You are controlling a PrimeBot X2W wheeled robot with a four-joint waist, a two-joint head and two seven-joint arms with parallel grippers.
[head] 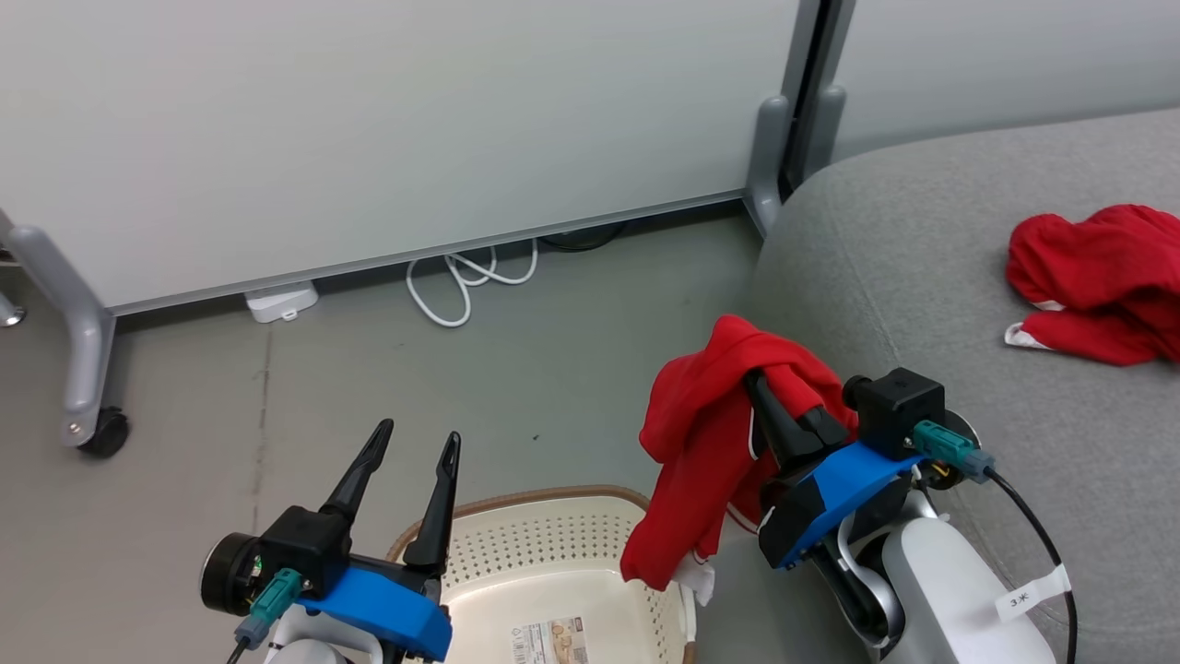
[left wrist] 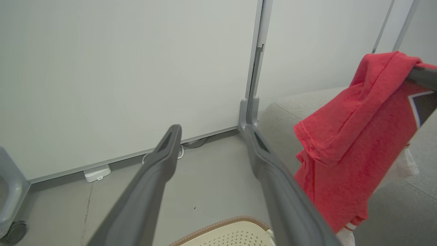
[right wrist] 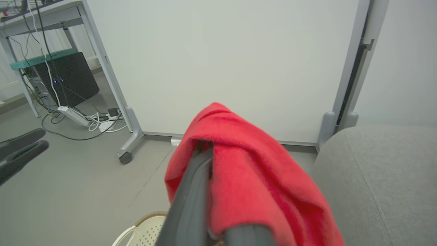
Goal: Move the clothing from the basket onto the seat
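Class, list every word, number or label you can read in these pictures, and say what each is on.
"3", then a mark too blurred to read: white tag on the black cable.
Sticker in the basket: print too small to read.
Red garment: dark emblem cut off, unreadable.

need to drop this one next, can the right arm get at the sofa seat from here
Probably yes. The right gripper, shut on the red jersey, is beside the grey sofa's rounded edge with nothing between, and bare cushion lies before the second red garment.
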